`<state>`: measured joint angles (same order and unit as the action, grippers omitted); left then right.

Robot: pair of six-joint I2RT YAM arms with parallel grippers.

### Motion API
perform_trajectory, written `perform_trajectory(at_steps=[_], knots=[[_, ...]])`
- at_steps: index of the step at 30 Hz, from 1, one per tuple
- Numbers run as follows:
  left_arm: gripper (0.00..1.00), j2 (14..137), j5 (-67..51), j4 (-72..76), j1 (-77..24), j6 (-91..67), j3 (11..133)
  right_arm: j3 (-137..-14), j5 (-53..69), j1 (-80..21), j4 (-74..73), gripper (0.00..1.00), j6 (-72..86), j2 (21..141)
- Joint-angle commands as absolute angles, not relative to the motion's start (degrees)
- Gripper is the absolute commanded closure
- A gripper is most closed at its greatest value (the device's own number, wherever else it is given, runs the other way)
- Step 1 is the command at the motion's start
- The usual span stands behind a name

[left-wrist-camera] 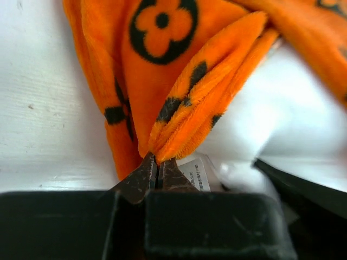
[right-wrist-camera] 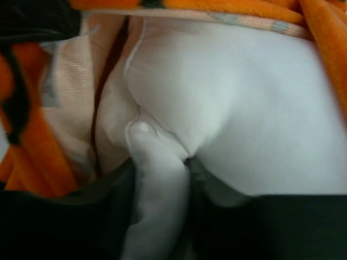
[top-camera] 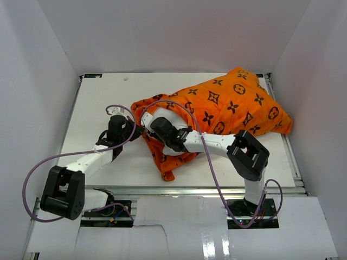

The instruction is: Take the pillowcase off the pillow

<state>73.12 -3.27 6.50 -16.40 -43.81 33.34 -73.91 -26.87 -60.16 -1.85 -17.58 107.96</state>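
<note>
On the left, the left claw (left-wrist-camera: 157, 169) was pressed together, pinching a folded edge of the bright orange soft cloth pillowcase (top-camera: 233, 105) with black flower shapes. The pillowcase lay on the flat white surface (top-camera: 97, 103), bunched up at its open left end and puffy on the right. The right claw (right-wrist-camera: 158, 187) was poked into that open end. A lump of the plump plain white pillow (right-wrist-camera: 244, 108) sat between its two dark halves, but I could not tell if they squeezed it. Most of the pillow was inside the pillowcase.
</note>
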Motion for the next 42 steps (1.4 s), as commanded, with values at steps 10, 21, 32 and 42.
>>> perform_trajectory(at_steps=[10,21,32,42], knots=[[1.00,73.4,1.2,3.5,-11.1,-42.4,36.8,-68.1,-19.8,-54.9,-8.3,0.92,-9.5,81.7],[1.00,86.6,4.7,3.7,-7.1,-42.2,46.7,-55.1,-12.5,-54.9,-6.6,0.92,-6.6,54.2],[0.27,79.6,-19.3,6.0,-7.3,-37.4,49.0,-55.7,-9.3,-54.8,3.0,0.92,-3.4,61.0],[0.16,60.0,-27.8,-0.6,-6.8,-50.4,47.1,-59.5,-11.2,-54.3,10.3,0.92,-0.4,70.0]])
